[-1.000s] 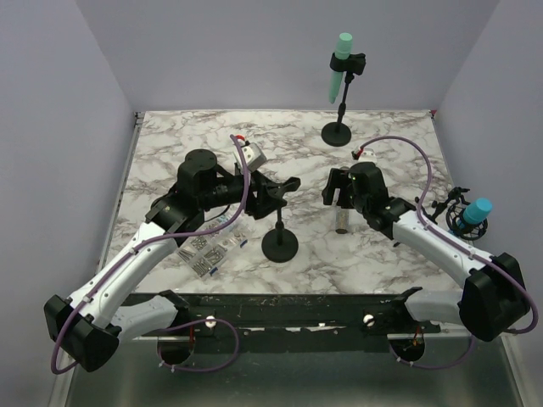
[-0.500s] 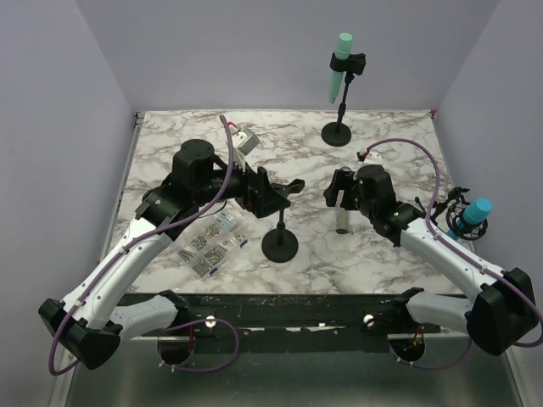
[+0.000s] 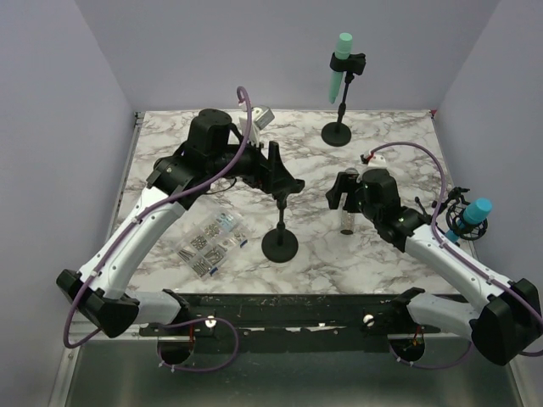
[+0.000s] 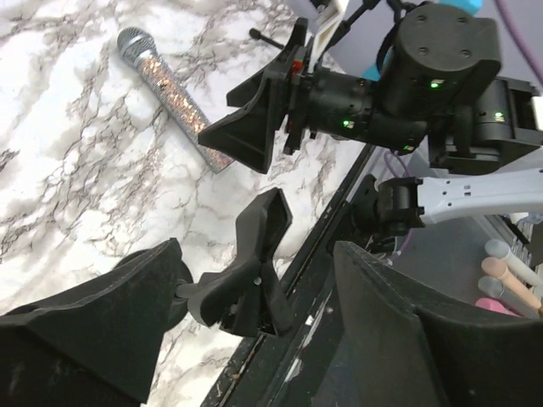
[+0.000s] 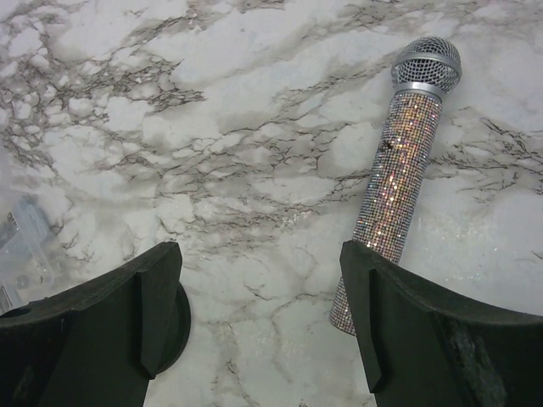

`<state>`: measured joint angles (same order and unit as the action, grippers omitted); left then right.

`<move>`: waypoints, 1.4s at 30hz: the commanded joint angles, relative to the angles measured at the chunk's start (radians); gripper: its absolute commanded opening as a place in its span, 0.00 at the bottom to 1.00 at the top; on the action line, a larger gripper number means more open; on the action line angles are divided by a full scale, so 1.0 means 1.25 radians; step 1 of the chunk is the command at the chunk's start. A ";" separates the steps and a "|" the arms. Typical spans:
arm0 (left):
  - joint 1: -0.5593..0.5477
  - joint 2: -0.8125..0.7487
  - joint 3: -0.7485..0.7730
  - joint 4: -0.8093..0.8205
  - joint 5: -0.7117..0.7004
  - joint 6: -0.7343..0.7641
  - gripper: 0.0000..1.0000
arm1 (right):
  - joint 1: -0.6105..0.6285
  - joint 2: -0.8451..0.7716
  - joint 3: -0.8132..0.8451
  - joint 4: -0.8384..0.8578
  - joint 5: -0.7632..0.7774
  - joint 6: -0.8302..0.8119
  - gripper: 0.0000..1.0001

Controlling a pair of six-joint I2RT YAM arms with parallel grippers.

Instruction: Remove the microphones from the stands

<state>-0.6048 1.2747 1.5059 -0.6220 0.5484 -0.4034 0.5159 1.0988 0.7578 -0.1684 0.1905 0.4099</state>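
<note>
The glittery silver microphone (image 3: 344, 222) lies flat on the marble table, off the stand (image 3: 280, 246). My right gripper (image 3: 342, 192) hovers just above it, open; in the right wrist view the microphone (image 5: 394, 178) passes under the right finger, untouched, with the right gripper (image 5: 263, 314) holding nothing. The stand's black clip (image 4: 246, 280) is empty. My left gripper (image 4: 259, 271) is open, its fingers wide on either side of the clip and apart from it. The microphone (image 4: 174, 93) also shows in the left wrist view.
A second stand (image 3: 339, 127) at the back holds a teal microphone (image 3: 341, 64). A clear bag of small parts (image 3: 212, 242) lies left of the middle stand. Another teal microphone (image 3: 473, 216) sits in a mount off the table's right edge.
My left arm has lifted and swung toward the back, and its jaws have spread wider. The right arm and microphone have barely moved.
</note>
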 commanded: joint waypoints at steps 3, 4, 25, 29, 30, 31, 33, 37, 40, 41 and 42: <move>-0.006 0.052 0.022 -0.063 0.016 0.070 0.63 | 0.000 -0.024 -0.019 -0.005 -0.003 -0.022 0.83; -0.007 0.055 0.016 -0.058 0.019 0.070 0.60 | 0.000 -0.024 -0.021 -0.005 -0.003 -0.023 0.83; -0.038 0.014 -0.330 0.134 -0.057 0.028 0.25 | 0.000 -0.034 -0.055 0.025 -0.010 -0.032 0.83; -0.039 0.020 -0.324 0.128 -0.084 0.022 0.32 | 0.000 -0.037 -0.060 0.025 -0.012 -0.031 0.83; -0.038 0.015 -0.322 0.128 -0.091 0.018 0.41 | 0.000 -0.040 -0.062 0.025 -0.011 -0.031 0.83; -0.039 0.009 -0.318 0.129 -0.099 0.013 0.50 | 0.000 -0.042 -0.064 0.025 -0.010 -0.032 0.83; -0.039 -0.007 -0.312 0.131 -0.107 0.010 0.66 | -0.001 -0.048 -0.067 0.026 -0.010 -0.031 0.83; -0.043 -0.030 -0.298 0.126 -0.113 0.011 0.85 | -0.001 -0.055 -0.072 0.031 -0.010 -0.032 0.83; -0.083 -0.026 -0.273 0.081 -0.201 0.038 0.85 | -0.001 -0.050 -0.077 0.041 -0.014 -0.034 0.83; -0.098 -0.019 -0.266 0.066 -0.233 0.045 0.85 | -0.001 -0.048 -0.077 0.044 -0.015 -0.035 0.83; -0.113 -0.007 -0.257 0.053 -0.268 0.049 0.85 | 0.000 -0.045 -0.077 0.045 -0.017 -0.036 0.83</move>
<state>-0.6746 1.2621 1.1286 -0.4732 0.3882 -0.3817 0.5159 1.0477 0.6762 -0.1444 0.1898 0.3832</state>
